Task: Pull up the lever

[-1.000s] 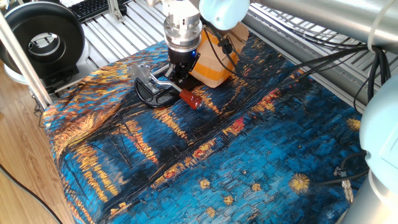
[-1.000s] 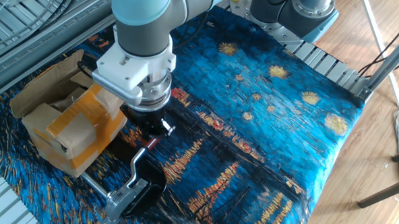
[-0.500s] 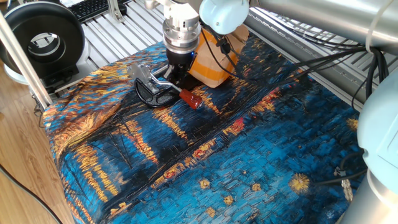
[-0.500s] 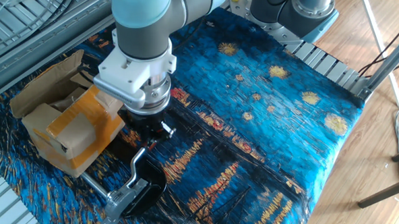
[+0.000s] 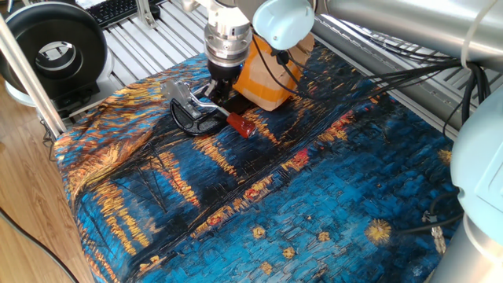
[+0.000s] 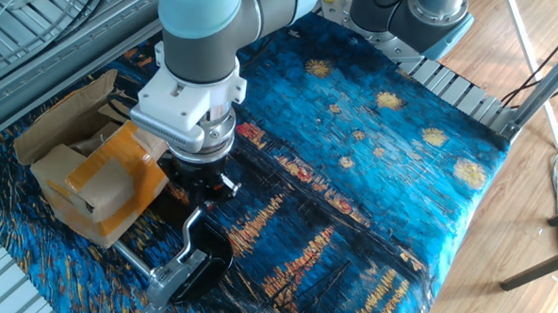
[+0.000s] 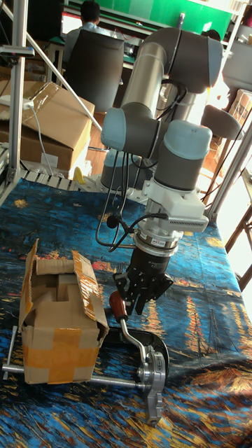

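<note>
Blue painted cloth is covering the tabletop (image 5: 330, 196); at upper left the lever (image 5: 214, 110) is lying low, stiff, best gripped near its knob (image 5: 240, 125). Gripper (image 7: 140, 297) jaws are holding nothing; how far open they are I cannot tell.

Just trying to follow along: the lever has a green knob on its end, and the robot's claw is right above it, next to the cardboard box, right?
Not quite: the lever ends in a red-brown knob, not green, as one fixed view shows. The rest holds: the gripper hangs right above it, beside the cardboard box.
</note>
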Robot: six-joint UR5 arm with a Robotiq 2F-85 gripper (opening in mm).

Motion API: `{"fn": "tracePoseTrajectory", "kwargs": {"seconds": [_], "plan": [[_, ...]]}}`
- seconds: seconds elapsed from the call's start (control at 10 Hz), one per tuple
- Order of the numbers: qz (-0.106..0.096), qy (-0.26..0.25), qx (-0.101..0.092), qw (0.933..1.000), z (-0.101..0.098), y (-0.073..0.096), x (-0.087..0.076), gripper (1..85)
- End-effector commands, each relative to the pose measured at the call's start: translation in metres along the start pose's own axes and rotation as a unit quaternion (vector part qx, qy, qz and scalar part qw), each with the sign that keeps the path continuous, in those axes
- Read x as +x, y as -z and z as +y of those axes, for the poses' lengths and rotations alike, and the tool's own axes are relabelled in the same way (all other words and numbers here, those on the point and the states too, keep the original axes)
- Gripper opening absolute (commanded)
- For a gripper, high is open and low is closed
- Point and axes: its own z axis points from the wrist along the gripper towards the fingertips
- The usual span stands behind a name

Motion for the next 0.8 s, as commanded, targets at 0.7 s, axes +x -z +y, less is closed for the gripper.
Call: {"fn": "tracePoseTrajectory", "kwargs": {"seconds": [0.7], "plan": [[0.019, 0.007, 0.006, 0.9998, -0.0027, -0.0001, 0.002, 26.0]]}}
